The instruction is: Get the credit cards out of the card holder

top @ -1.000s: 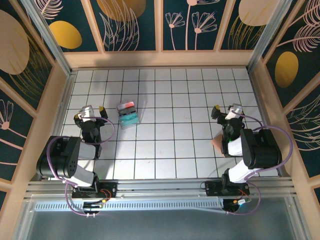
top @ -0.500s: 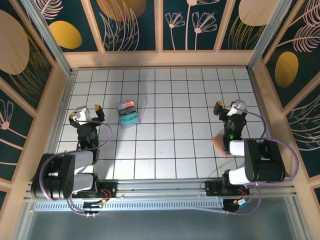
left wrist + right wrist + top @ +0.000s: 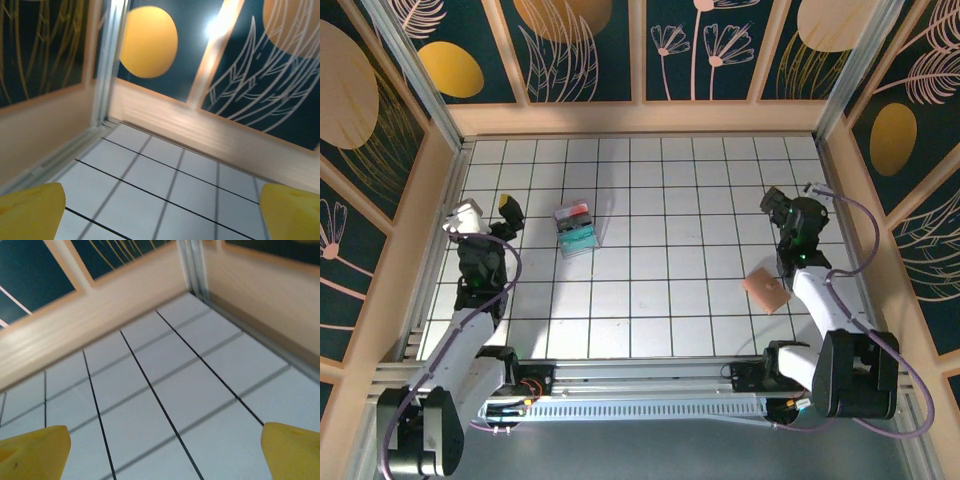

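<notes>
White tiled table (image 3: 660,180) inside dark floral walls (image 3: 590,50): the left gripper (image 3: 487,212) at 9 o'clock and the right gripper (image 3: 790,197) at 3 o'clock both gape wide, holding nothing. A clear box (image 3: 577,230) sits at 10 o'clock. A pale tan-pink card holder (image 3: 765,290) lies flat at 4 o'clock.

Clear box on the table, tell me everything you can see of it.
The clear box is small, rectangular and looks like see-through plastic. Inside, a red strip sits at its far end, then a dark band, and teal fills the near half. It lies flat on the white tiled table, turned slightly off the grid lines, left of centre. Nothing touches it; the left gripper is apart, to its left.
</notes>
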Motion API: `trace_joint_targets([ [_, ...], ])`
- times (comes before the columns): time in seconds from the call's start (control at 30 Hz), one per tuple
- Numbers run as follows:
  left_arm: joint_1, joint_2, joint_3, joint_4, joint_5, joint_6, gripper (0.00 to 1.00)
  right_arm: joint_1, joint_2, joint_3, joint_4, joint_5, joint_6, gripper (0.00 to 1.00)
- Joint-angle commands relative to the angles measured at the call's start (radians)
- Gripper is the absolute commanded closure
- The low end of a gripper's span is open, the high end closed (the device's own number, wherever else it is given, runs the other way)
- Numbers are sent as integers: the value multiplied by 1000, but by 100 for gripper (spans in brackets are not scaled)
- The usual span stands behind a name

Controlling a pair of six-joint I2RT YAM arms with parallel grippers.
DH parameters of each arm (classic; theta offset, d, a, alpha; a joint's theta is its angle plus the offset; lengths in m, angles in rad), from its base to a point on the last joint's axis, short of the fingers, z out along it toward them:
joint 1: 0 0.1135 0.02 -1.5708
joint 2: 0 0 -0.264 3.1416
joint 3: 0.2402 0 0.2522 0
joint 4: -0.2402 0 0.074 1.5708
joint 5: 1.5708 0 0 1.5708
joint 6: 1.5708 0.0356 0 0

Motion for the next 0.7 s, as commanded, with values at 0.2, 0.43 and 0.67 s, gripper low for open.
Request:
trace_joint_targets([
  [0.2,-232,-31,90,-252,-9,-176,1,-60,-98,-5,-549,-153,181,3],
  [0.43,-443,67,167,-259,-82,-203,1,-97,-135,-45,-666,-225,236,1],
  [0.67,-488,164,199,-211,-19,-279,1,-133,-64,-75,-699,-227,320,1],
])
